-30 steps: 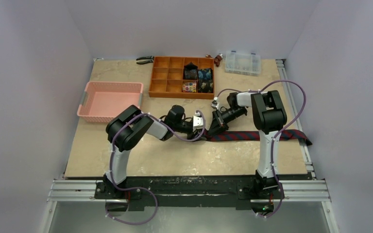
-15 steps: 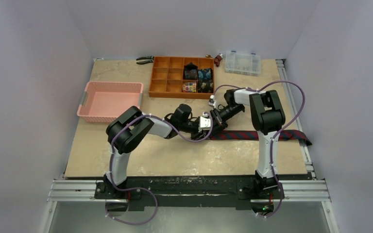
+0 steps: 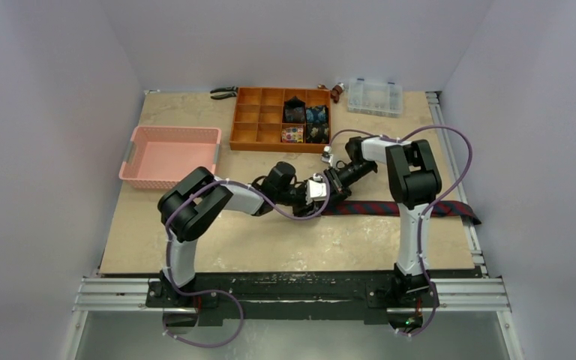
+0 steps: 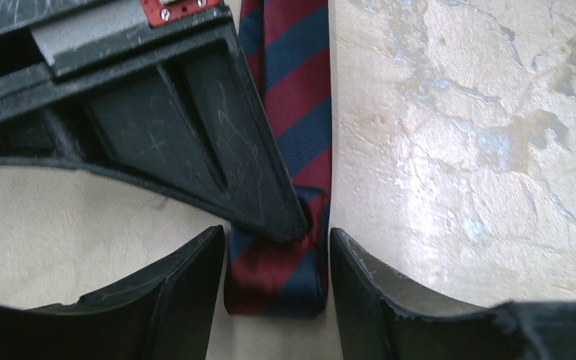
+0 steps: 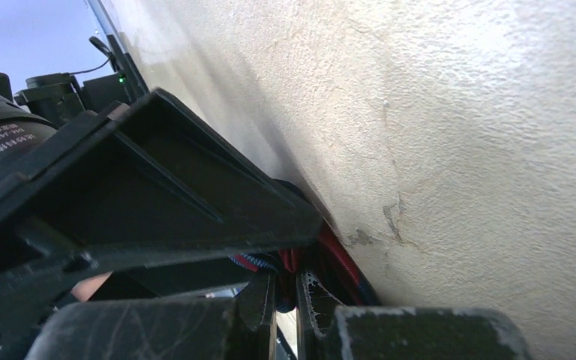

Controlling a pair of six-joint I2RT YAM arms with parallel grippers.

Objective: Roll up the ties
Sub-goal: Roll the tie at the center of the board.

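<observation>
Beige mottled table (image 3: pixel 210 241): navy-red striped tie (image 4: pixel 292 112) lies flat across its right half, folded end hidden under both wrists from above; left gripper (image 4: pixel 274 292) spread, straddling that end; right gripper (image 5: pixel 285 300) pressed together, pinching the fold, contact mostly obscured.

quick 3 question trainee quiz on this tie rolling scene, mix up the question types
1. True or false: the right gripper is shut on the striped tie.
2. The rolled ties sit in which part of the orange organizer? A left half, B right half, C front row only.
3. Which gripper has the striped tie's end between its open fingers?

Key: 1 true; 2 B; 3 left gripper.
</observation>
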